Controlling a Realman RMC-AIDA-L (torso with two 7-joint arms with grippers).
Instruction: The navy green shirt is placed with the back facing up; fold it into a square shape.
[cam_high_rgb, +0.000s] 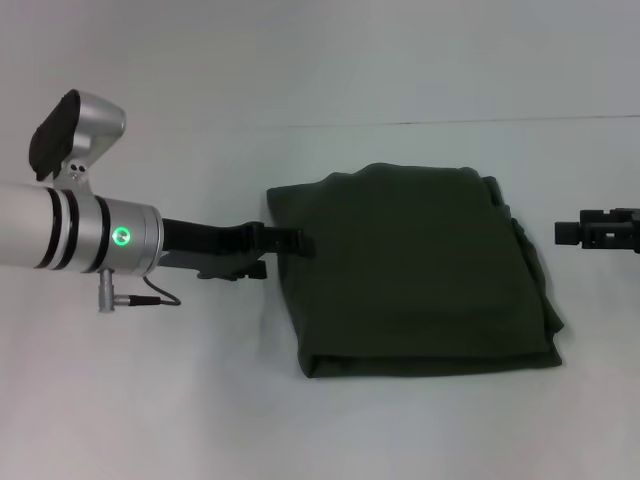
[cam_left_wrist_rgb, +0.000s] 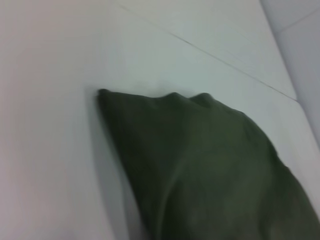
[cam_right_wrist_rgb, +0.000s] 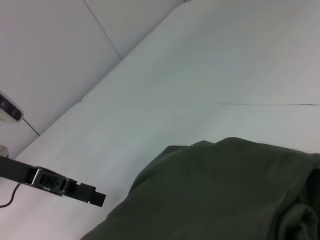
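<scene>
The navy green shirt (cam_high_rgb: 415, 275) lies folded into a rough square on the white table, plain side up, with no lettering showing. Layered edges show along its right and front sides. It also shows in the left wrist view (cam_left_wrist_rgb: 210, 170) and in the right wrist view (cam_right_wrist_rgb: 225, 195). My left gripper (cam_high_rgb: 298, 241) reaches in low from the left, its tip at the shirt's left edge near the far left corner. It also shows in the right wrist view (cam_right_wrist_rgb: 92, 196). My right gripper (cam_high_rgb: 572, 233) hangs just off the shirt's right edge, apart from the cloth.
The white table (cam_high_rgb: 150, 400) spreads around the shirt. A thin seam crosses it beyond the shirt. A thin cable (cam_high_rgb: 160, 295) hangs from my left wrist above the table.
</scene>
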